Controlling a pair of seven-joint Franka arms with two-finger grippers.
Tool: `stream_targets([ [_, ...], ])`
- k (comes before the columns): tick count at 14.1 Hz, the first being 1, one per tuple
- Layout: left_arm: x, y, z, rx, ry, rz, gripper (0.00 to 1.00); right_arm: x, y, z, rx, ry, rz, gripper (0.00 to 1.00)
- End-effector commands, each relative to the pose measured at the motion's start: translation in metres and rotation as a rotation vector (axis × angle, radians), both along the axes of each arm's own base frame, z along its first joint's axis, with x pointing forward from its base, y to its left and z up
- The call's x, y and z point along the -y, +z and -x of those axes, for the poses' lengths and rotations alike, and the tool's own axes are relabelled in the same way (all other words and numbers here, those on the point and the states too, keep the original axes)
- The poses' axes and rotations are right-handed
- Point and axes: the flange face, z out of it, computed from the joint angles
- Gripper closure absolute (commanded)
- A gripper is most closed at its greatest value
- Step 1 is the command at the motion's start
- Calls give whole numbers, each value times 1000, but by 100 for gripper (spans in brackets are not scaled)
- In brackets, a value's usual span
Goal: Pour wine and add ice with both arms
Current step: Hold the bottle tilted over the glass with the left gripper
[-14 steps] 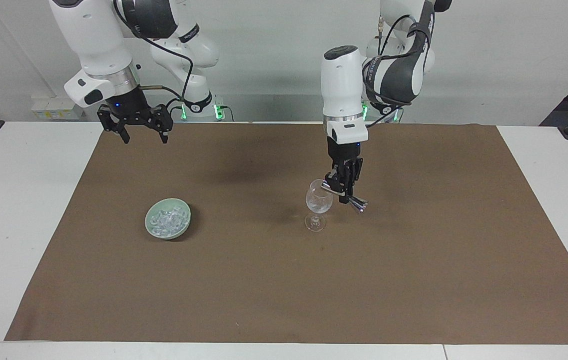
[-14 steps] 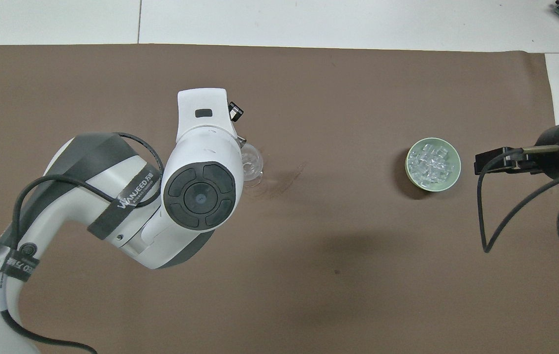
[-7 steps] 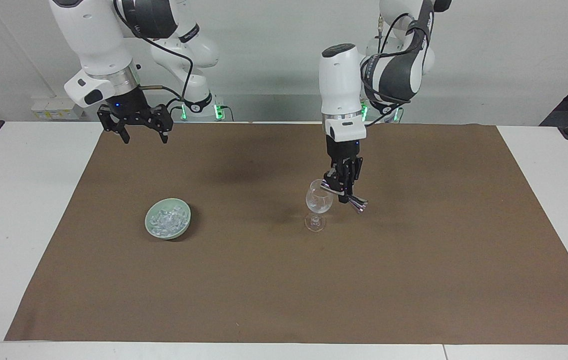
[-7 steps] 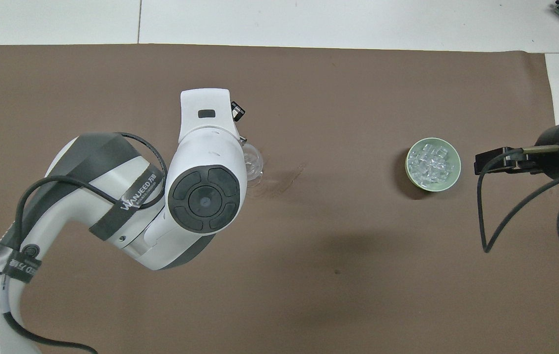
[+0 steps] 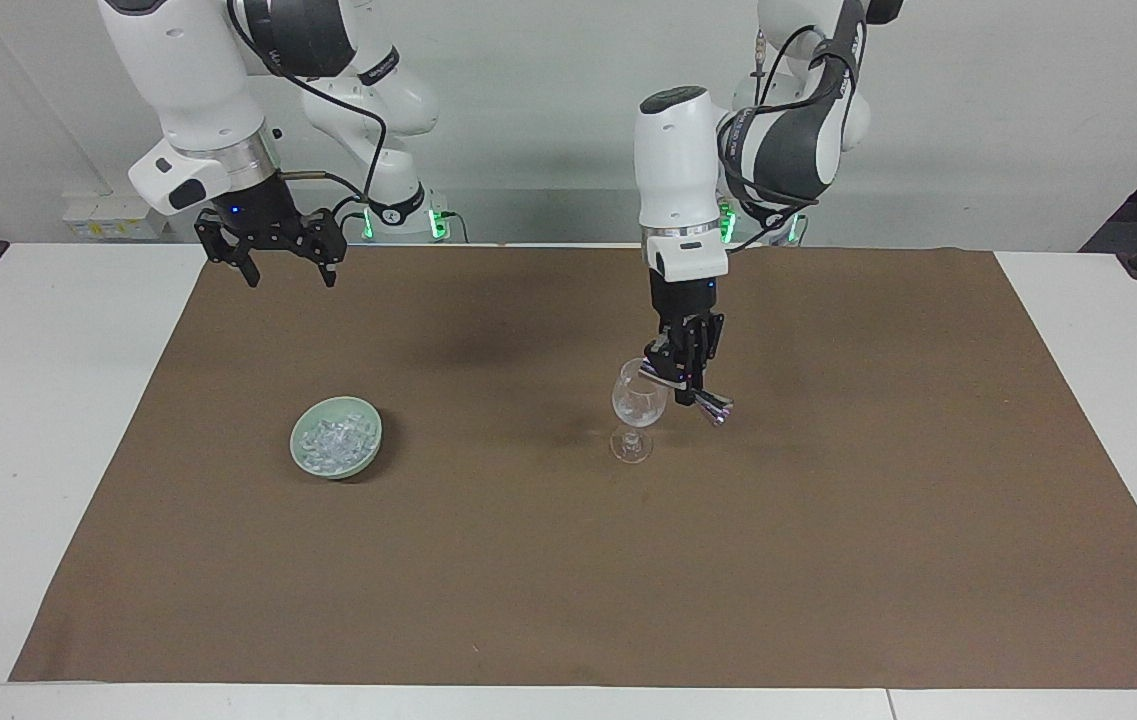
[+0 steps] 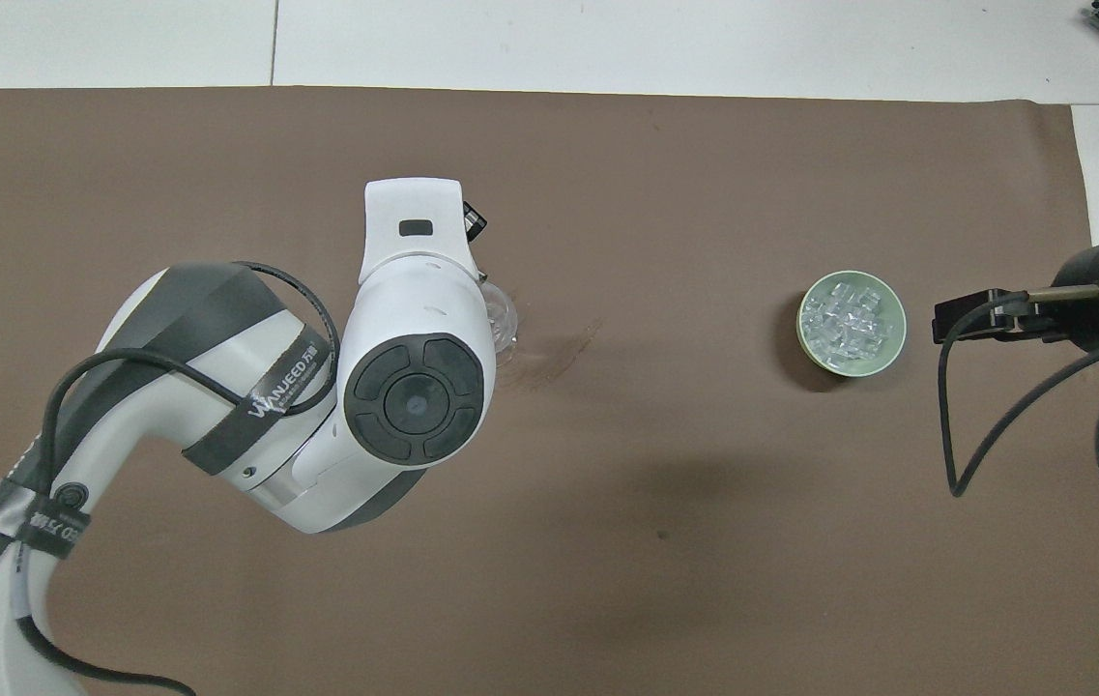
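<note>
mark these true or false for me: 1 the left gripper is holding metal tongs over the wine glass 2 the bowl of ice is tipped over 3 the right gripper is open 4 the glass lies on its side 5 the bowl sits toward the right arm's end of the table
1. True. The left gripper is shut on the metal tongs, at the rim of the wine glass.
2. False. The pale green bowl stands upright on the brown mat with the ice inside it.
3. True. The right gripper is open, waiting in the air.
4. False. The glass stands upright on its foot.
5. True.
</note>
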Motion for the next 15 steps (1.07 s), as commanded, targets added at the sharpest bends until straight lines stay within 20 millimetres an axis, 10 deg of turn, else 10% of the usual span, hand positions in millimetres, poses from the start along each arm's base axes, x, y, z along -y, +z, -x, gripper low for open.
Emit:
stream_targets([
  [1, 2, 1, 2, 9, -4, -28, 100, 2, 0, -1, -1, -23, -1, 0],
  [10, -14, 8, 0, -127, 132, 153, 100, 2, 0, -1, -1, -21, -1, 0],
  [15, -70, 7, -26, -294, 337, 397, 100, 2, -1, -1, -2, -20, -1, 0],
])
